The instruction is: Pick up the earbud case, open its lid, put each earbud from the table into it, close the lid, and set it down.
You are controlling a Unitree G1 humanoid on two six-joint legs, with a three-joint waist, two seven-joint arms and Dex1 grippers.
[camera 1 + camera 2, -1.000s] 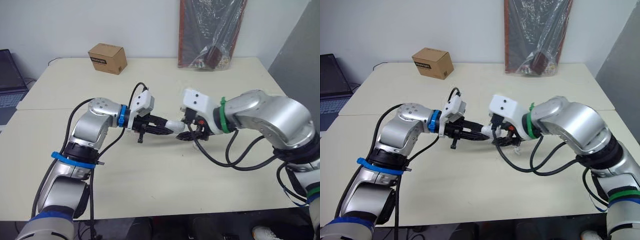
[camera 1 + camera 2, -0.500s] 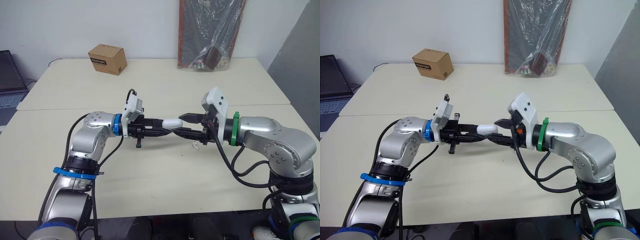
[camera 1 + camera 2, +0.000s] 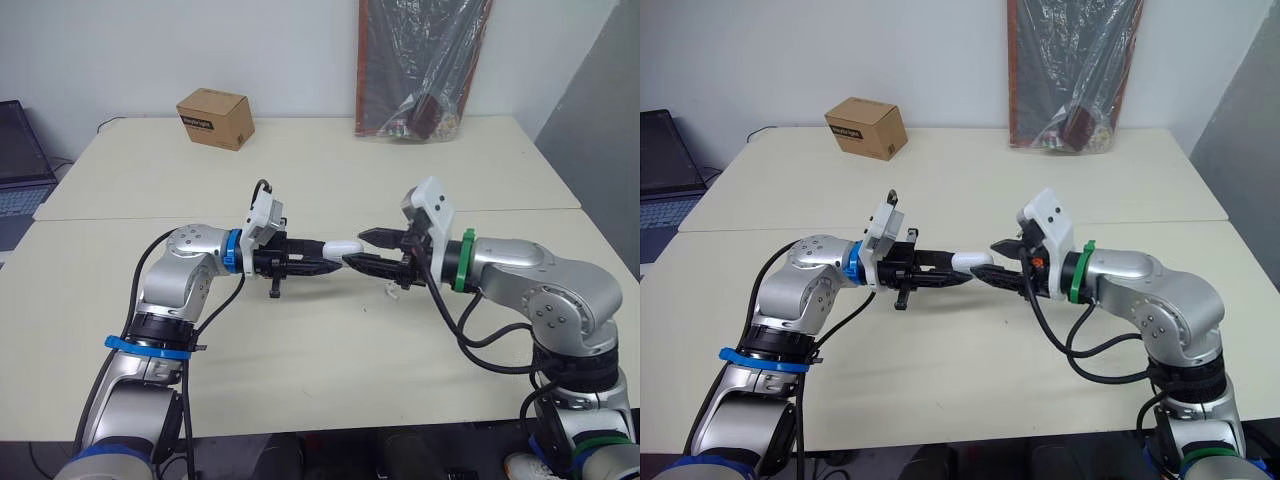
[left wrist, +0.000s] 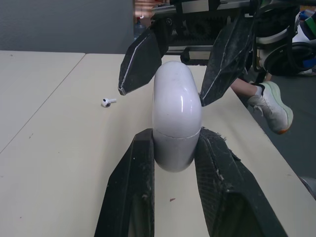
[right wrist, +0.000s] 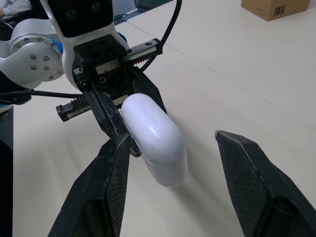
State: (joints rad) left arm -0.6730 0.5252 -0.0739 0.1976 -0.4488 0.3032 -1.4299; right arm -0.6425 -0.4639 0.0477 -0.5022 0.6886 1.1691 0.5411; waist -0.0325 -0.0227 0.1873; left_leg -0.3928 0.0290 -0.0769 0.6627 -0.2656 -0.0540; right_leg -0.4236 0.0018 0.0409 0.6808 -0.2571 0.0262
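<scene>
Left tool [image 4: 175, 133] is clamped on the bottom half of the case [image 4: 177, 108], holding it up off the worktop [image 3: 330, 160] with the lid shut. Right tool [image 5: 173, 138] is spread wide around the lid end. One earbud [image 4: 106, 102] lies on the worktop nearby.

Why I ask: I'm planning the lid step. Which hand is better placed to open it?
Probably right. The right hand is open, its fingers flanking the free end of the case; the left hand is shut on the other end, holding it.
</scene>
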